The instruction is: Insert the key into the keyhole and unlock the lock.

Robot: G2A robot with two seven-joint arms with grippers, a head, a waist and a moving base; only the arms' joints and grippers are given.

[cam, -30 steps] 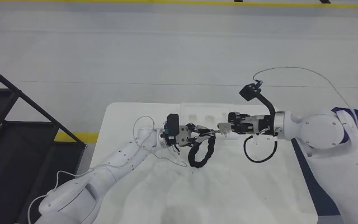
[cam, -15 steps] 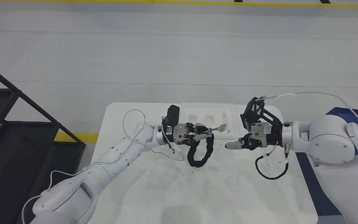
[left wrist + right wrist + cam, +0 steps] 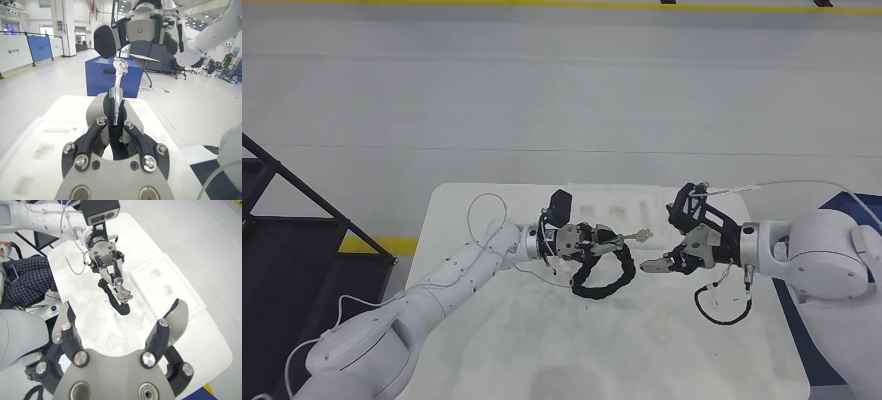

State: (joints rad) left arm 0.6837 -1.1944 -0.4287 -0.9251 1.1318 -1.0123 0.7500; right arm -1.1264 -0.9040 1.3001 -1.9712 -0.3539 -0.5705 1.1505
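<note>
Your left gripper [image 3: 113,108] is clamped on the lock [image 3: 118,280] above the middle of the worktop [image 3: 542,340], key [image 3: 120,68] seated in it. Right gripper [image 3: 122,309] gapes wide, empty, just beside. Take the flat key head: stiff, light, likely slick.

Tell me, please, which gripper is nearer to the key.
Left. The left gripper is shut on the chrome lock cylinder that the key sticks out of; the right gripper hangs open across a gap from the key's head, touching nothing.

Key [image 3: 120,68] in lock [image 3: 115,98], in left claw [image 3: 113,276]; right claw [image 3: 138,50] opposite, apart.
</note>
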